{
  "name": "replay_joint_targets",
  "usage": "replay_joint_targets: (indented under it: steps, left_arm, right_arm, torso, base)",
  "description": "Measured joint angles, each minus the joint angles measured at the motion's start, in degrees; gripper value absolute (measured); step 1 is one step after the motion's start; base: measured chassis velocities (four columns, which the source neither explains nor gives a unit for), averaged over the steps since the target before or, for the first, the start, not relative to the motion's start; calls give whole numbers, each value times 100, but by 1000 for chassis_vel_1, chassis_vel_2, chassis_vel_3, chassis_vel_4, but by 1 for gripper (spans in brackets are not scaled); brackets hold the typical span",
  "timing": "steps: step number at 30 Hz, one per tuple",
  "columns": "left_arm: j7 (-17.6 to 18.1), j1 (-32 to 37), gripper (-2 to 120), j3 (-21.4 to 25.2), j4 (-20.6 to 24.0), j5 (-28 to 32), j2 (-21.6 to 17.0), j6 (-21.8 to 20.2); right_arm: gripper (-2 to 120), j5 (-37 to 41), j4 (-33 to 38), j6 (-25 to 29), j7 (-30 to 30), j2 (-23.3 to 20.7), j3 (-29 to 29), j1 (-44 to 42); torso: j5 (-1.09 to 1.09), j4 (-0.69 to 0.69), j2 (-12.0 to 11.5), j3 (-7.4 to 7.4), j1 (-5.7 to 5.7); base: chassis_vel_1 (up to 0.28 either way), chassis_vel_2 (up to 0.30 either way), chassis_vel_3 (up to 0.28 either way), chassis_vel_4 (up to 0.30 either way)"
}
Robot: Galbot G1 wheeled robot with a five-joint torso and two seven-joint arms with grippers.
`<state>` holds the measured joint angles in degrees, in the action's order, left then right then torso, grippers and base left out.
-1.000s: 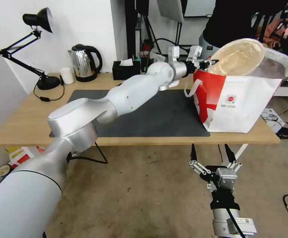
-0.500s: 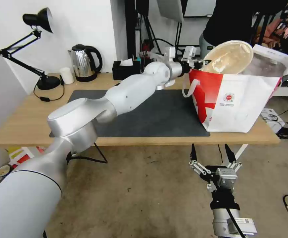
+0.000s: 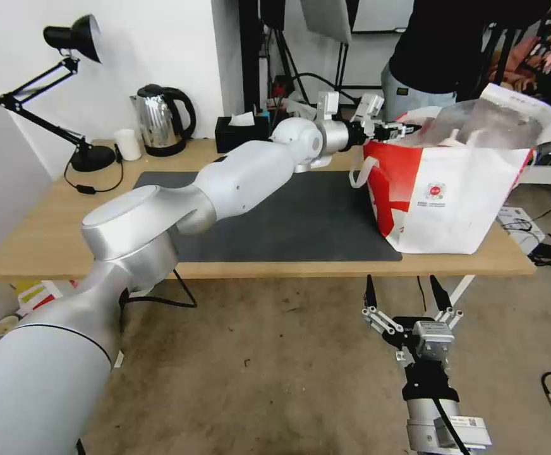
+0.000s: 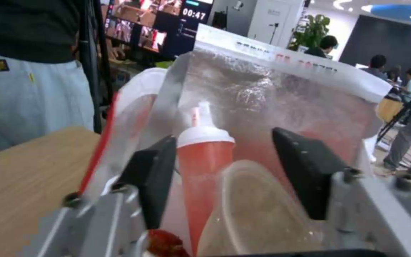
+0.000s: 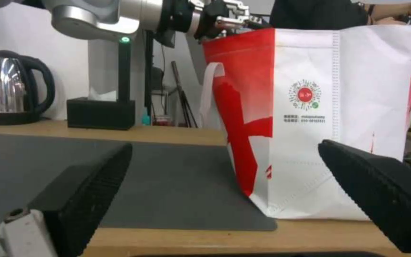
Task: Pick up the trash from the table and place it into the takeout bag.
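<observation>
Two tools: one at work over the bag, one parked low in front of the tabletop.
Left side of tabletop: a lamp, a small white cup, a kettle and a black tissue box stand along the back edge, no trash near them.
Left tool: poised at the near rim of the takeout bag, fingers spread apart and holding nothing.
Trash: the red drink cup and a clear-lidded bowl lie inside the foil-lined bag, seen between the fingers in the left wrist view.
Right tool: held in front of the tabletop edge, fingers wide apart, idle.
Step in hand: apparently the release into the bag.
Next move: likely calls for lifting the left tool straight clear of the rim and loop handle without snagging either.
</observation>
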<state>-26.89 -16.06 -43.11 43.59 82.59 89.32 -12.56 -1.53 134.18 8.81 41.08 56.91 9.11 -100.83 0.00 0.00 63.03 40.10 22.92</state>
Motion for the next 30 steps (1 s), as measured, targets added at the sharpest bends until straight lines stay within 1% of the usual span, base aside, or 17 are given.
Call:
replay_joint_targets:
  steps: [1,3,5,7,11,13,17,19,20,22,23,25,26,27,28,29,30]
  left_arm:
    - [0,-1,61,2,20,4,-4,0]
    - [0,-1,63,3,31,5,-7,0]
    - [-1,-1,76,5,119,14,-41,0]
    - [-1,0,78,5,130,17,-45,0]
    - [13,-11,97,132,307,61,-105,18]
    - [40,-32,98,205,380,58,-139,26]
    - [272,-126,100,499,653,69,-251,99]
    - [487,-242,100,765,1059,107,-429,190]
    - [487,-242,100,765,1059,107,-429,190]
    - [758,-394,100,1021,1515,121,-700,258]
    - [758,-394,100,1021,1515,121,-700,258]
    - [1054,-522,100,1177,1912,59,-1054,361]
    - [1272,-587,100,1234,2178,0,-1334,461]
    - [1272,-587,100,1234,2178,0,-1334,461]
    - [1449,-623,100,1280,2477,-102,-1637,559]
    - [1501,-628,100,1307,2625,-173,-1782,593]
    - [1621,-605,100,1406,3010,-340,-2129,654]
  right_arm:
    - [100,0,0,0,0,0,0,0]
    - [100,0,0,0,0,0,0,0]
    - [100,0,0,0,0,0,0,0]
    - [100,0,0,0,0,0,0,0]
    - [100,0,0,0,0,0,0,0]
    - [100,0,0,0,0,0,0,0]
    - [100,0,0,0,0,0,0,0]
    - [100,0,0,0,0,0,0,0]
    - [100,0,0,0,0,0,0,0]
    - [100,0,0,0,0,0,0,0]
    - [100,0,0,0,0,0,0,0]
    - [100,0,0,0,0,0,0,0]
    - [100,0,0,0,0,0,0,0]
    - [100,0,0,0,0,0,0,0]
    - [100,0,0,0,0,-1,0,0]
    - [100,0,0,0,0,0,0,0]
    - [100,0,0,0,0,0,0,0]
  torso:
    - [0,0,0,0,0]
    - [0,0,0,0,0]
    - [0,0,0,0,0]
    - [0,0,0,0,0]
    - [0,0,-1,0,0]
    - [0,0,-1,0,0]
    - [0,-1,-1,0,0]
    - [0,0,-2,1,1]
    - [0,0,-2,1,1]
    - [0,-2,-1,0,0]
    - [0,-2,-1,0,0]
    - [-1,-2,-1,0,0]
    - [-1,-2,-1,0,0]
    - [-1,-2,-1,0,0]
    - [-2,1,-1,0,0]
    - [-3,3,-1,0,0]
    - [-4,4,-1,0,0]
  base:
    - [0,0,0,0]
    - [0,0,0,0]
    - [0,0,0,0]
    - [0,0,0,0]
    - [0,0,0,0]
    - [0,0,0,0]
    - [0,0,0,0]
    - [0,0,0,0]
    - [0,0,0,0]
    - [0,0,0,0]
    - [0,0,0,0]
    - [0,0,0,0]
    - [0,0,0,0]
    - [0,0,0,0]
    - [0,0,0,0]
    - [0,0,0,0]
    - [0,0,0,0]
